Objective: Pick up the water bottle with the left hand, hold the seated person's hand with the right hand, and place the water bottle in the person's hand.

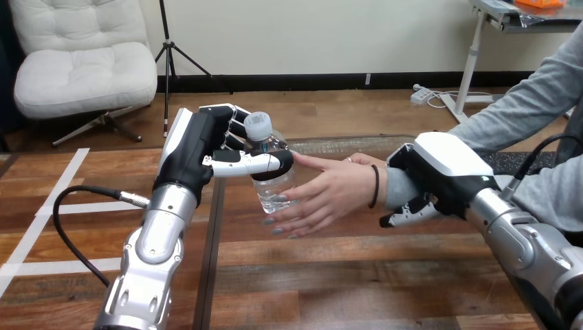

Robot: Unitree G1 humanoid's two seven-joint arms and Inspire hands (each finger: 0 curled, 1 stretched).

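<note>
- While the left hand [199, 148] grips the water bottle [273, 187] upright above the table [344, 275], its thumb [247, 163] lies across the bottle's front, just under the neck, and its fingers wrap round the back
- The bottle is clear with a pale cap [258, 126]; it hangs off the tabletop, nearer the table's far edge than its near edge and roughly midway between the left and right sides
- The person's hand [337, 192] reaches in from the table's right side, palm turned toward the bottle; its lower fingertips touch the bottle's lower part, and its top finger stretches out to the tip of the robot's thumb
- Both the left hand and the person's hand are on the bottle
- The right hand [440, 172] is clasped on the person's wrist, its white back over the top and a curled finger [407, 216] showing beneath
</note>
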